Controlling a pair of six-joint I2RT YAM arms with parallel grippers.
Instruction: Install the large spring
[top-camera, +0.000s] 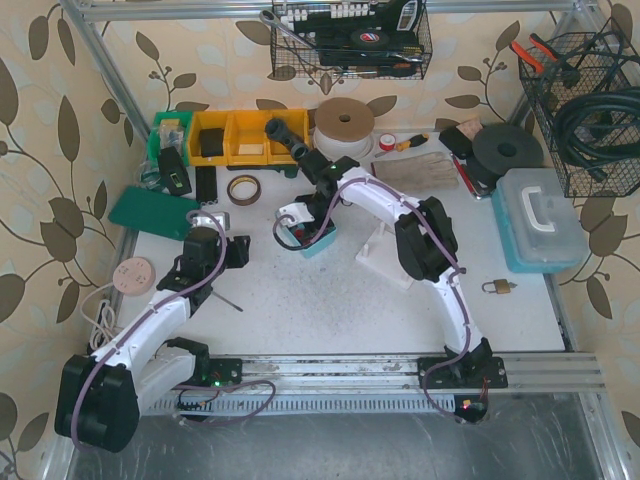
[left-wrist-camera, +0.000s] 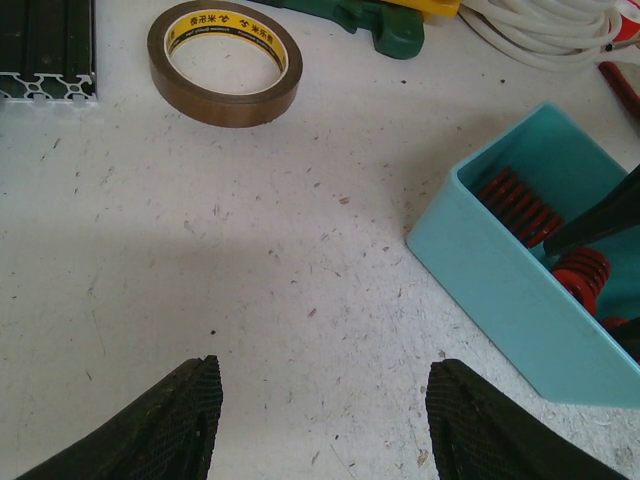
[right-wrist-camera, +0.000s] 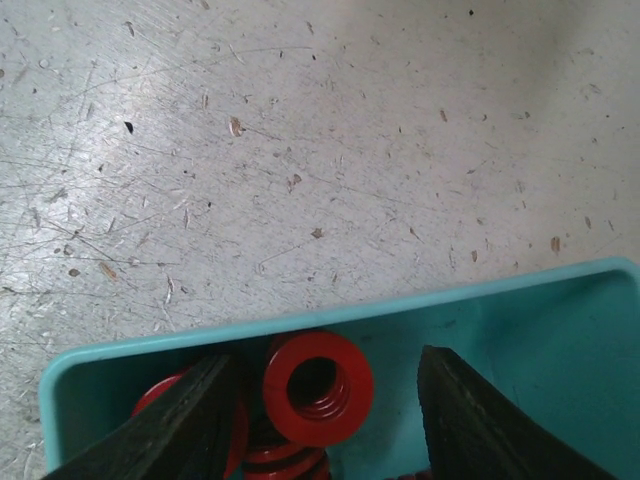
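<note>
Both of the right arm's fingers (right-wrist-camera: 190, 420) are standing open around a red spring (right-wrist-camera: 318, 388), likely the large one, without gripping it. It is sitting in the teal bin (right-wrist-camera: 400, 305), its long axis pointing up toward the wrist. The left arm's fingers (left-wrist-camera: 150, 425) are hanging wide over the counter (left-wrist-camera: 250, 250), with the bin lying off to their right.

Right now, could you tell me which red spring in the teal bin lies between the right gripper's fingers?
The spring showing its open round end to the wrist camera; the others sit half-hidden beside and beneath it.
</note>
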